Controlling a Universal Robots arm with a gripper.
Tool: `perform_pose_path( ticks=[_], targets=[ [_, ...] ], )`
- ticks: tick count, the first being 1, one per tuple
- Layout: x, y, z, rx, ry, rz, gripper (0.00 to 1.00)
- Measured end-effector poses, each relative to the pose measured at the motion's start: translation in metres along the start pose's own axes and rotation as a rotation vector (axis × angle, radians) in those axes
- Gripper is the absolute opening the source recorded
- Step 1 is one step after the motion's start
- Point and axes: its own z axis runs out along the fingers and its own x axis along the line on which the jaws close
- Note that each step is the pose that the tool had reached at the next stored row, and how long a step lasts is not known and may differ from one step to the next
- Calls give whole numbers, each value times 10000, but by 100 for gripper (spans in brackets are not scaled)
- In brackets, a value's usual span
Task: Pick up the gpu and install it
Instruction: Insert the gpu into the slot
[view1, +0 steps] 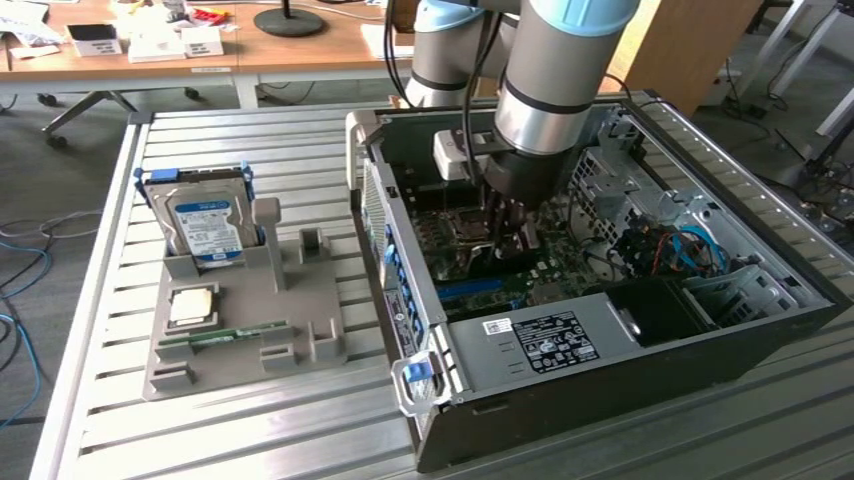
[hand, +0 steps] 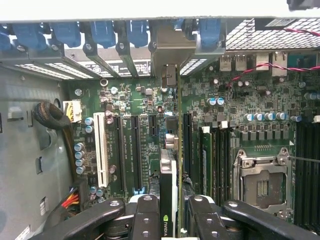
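Note:
The gpu (hand: 169, 172) appears edge-on in the wrist view: a green board with a finned cooler, its silver bracket (hand: 171, 52) up against the rear slot openings of the case. My gripper (hand: 172, 214) is shut on it, one black finger (hand: 145, 217) on each side. The card stands upright over the motherboard (hand: 125, 100), in line with the black expansion slots (hand: 135, 150). Whether its edge sits in a slot I cannot tell. In the exterior view my gripper (view1: 513, 228) reaches straight down into the open computer case (view1: 601, 340), near the motherboard.
A grey holder tray (view1: 240, 350) lies at the exterior view's left, carrying a hard drive (view1: 207, 225), a CPU (view1: 191, 305) and a RAM stick (view1: 220, 335). Inside the case are the power supply (view1: 547, 335), blue cables (view1: 694, 245), the CPU socket (hand: 262, 182) and a white slot (hand: 100, 150).

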Motion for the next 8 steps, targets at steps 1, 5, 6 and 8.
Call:
perform_pose_path(
  ticks=[1,5,6,8],
  targets=[
    [1,2,4,0,0,0,27],
    [2,11,16,0,3,1,27],
    [2,12,21,0,2,0,27],
    [2,13,31,0,3,-1,27]
  ],
)
